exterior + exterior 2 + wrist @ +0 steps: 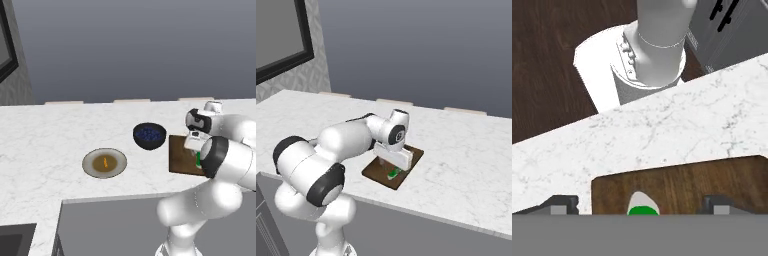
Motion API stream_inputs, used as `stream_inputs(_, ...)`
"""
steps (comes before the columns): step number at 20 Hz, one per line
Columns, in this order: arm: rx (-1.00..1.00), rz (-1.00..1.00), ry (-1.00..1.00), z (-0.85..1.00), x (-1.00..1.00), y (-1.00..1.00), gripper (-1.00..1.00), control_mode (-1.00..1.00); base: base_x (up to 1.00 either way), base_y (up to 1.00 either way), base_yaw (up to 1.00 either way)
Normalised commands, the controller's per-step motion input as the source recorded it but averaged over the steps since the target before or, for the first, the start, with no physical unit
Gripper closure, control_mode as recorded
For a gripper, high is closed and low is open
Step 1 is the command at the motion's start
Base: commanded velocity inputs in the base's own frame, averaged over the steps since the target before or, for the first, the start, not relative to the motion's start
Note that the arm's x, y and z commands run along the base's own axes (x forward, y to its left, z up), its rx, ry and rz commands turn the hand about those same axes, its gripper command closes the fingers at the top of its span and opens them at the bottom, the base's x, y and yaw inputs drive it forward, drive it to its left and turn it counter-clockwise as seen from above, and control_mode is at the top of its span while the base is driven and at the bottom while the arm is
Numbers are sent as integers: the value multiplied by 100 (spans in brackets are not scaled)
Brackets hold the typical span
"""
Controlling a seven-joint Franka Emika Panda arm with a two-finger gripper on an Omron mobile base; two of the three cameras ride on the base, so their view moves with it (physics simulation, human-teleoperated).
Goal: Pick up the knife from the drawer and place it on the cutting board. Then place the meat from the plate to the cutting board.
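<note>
The knife lies flat on the cutting board, right under the gripper, whose fingers stand wide apart holding nothing

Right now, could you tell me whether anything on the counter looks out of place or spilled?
Nothing stands out. The knife lies flat on the cutting board, the meat sits on its plate, and the bowl stands upright with nothing spilled.
</note>
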Motion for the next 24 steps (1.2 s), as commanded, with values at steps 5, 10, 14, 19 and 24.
stream_inputs(5, 0, 1, -2, 49, -39, 59, -100, -100, 0, 0, 0)
stream_inputs(10, 0, 4, -3, 32, -2, 97, -100, -100, 0, 0, 0)
stream_inputs(14, 0, 5, -2, 24, 0, 99, -100, -100, 0, 0, 0)
stream_inputs(19, 0, 7, -2, 2, 7, 95, -100, -100, 0, 0, 0)
stream_inputs(24, 0, 8, -3, 0, 17, 98, -100, -100, 0, 0, 0)
